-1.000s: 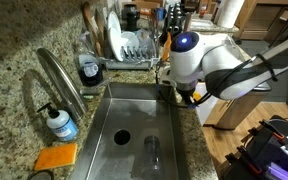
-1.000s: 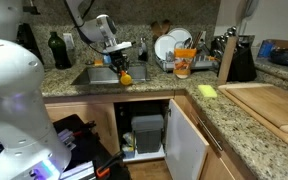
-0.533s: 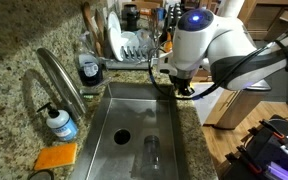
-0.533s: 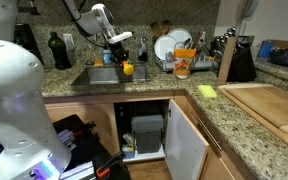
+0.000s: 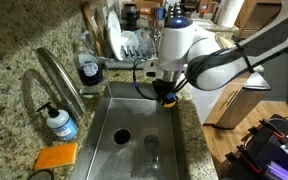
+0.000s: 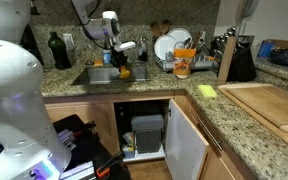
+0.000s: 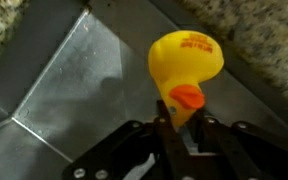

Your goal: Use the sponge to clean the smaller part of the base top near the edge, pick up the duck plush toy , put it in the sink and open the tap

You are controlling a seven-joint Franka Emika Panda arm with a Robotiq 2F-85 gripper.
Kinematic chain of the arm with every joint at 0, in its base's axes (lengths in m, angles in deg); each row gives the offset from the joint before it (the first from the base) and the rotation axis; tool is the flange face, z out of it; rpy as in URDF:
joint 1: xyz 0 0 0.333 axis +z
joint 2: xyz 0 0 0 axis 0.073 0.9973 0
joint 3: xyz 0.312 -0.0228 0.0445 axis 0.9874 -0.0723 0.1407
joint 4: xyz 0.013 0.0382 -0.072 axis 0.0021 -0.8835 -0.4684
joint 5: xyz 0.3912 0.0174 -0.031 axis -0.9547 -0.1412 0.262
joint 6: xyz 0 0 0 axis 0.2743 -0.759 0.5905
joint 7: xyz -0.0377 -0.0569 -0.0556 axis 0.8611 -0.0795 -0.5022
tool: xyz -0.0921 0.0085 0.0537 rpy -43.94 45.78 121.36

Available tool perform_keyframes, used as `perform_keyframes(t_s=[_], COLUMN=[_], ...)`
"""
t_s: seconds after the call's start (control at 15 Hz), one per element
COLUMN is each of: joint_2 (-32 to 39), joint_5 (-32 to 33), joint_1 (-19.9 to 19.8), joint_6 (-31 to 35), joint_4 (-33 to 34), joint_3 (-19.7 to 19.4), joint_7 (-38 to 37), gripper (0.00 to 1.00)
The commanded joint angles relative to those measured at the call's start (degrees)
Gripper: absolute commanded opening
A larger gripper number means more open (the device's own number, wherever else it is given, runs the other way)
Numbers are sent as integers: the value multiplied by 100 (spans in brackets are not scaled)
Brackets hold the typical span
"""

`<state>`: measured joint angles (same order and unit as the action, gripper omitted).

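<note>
My gripper is shut on the duck plush toy, a yellow duck with an orange beak, and holds it above the steel sink. In both exterior views the gripper hangs over the sink's rim side nearest the granite base top, with the duck in its jaws. The gooseneck tap stands at the far side of the basin. A green sponge lies on the base top beside the wooden board.
A glass lies in the basin near the drain. A soap bottle and an orange pad sit by the tap. A dish rack stands behind the sink. A cabinet door hangs open below.
The arm has swung from the counter edge to above the basin, carrying the duck along in its jaws.
</note>
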<state>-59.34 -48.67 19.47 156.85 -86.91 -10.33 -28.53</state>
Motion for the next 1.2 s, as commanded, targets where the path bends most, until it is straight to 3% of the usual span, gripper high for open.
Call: perform_keyframes(t_s=[0.0, 0.33, 0.67, 0.73, 0.8, 1.13], joint_2=[953, 1745, 1628, 1496, 1666, 1578], joint_5=[-839, -1643, -1552, -1467, -1601, -1587], joint_1=[-324, -397, -226, -136, -118, -94], joint_6=[101, -330, -297, -185, -224, -223], joint_4=[983, 1942, 2076, 2002, 2081, 2107], joint_3=[378, 843, 840, 722, 727, 711], joint_7=[1252, 2731, 3394, 3280, 3193, 3203], gripper=[6, 6, 6, 30, 26, 30])
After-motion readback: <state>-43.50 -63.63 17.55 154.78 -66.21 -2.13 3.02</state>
